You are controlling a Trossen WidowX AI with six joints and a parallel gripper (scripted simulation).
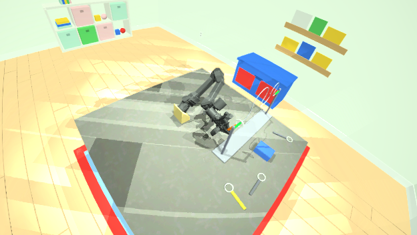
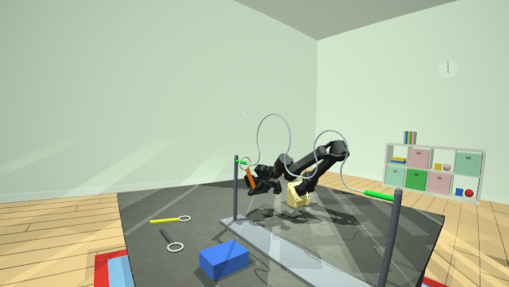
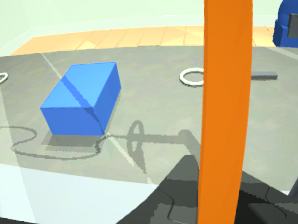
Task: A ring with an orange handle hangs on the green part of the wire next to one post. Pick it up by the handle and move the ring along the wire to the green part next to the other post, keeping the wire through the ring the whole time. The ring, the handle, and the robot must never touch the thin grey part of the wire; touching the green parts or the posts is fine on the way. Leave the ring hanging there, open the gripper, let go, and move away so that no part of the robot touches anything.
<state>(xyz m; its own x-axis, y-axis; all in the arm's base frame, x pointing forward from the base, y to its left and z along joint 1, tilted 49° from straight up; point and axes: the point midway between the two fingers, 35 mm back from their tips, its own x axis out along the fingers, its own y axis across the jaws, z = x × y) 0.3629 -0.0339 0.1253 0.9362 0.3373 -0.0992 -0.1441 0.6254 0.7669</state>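
The pincer is closed tight on the orange handle, which slants down and away from the near post. At the top of that handle the ring hangs around the short green sleeve of the wire, just beside the near post's top. In the wrist view the handle runs as a broad upright orange bar through the right part of the picture, with dark pincer parts at its foot.

From the near post the thin grey wire rises into a tall loop, then a second loop, and comes down to a longer green sleeve at the far post. Both posts stand on a pale base plate on the dark table. The arm reaches toward the near post from its yellow mount behind the plate.

A blue block lies in front of the near post. Further out from that post lie a yellow-handled ring and a grey-handled ring. In the top view another grey-handled ring lies just beyond the blue block, on the other side of the plate from the arm.
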